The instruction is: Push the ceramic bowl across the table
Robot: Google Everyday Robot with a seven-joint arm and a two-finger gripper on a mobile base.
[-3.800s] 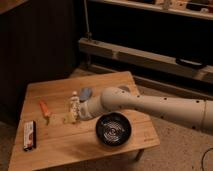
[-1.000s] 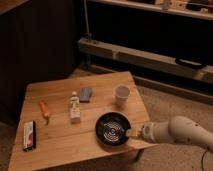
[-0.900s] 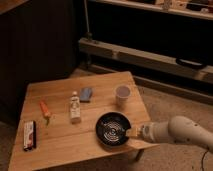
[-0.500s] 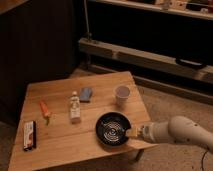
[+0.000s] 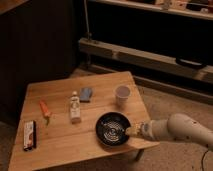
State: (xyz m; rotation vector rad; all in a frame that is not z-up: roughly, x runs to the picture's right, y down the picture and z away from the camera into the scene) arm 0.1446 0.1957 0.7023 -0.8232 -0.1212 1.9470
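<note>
On the table [image 5: 55, 90], from the left of the frame, I see a flat pack [image 5: 30, 136] at the lower left, an orange thing [image 5: 45, 109], a small bottle [image 5: 75, 109] and a blue cloth [image 5: 86, 94]. The bowl [image 5: 113, 129] sits low and right of centre, near the table's front edge, with a white cup [image 5: 122, 93] above it. The gripper [image 5: 134, 131] is at the bowl's right rim, though I cannot tell whether it is touching it. I cannot tell whether it is open or closed either. The arm [image 5: 175, 131] comes in from the lower right. I judge the push has not started yet. Next I want a low, steady shove leftward, steering the bowl below the bottle.
</note>
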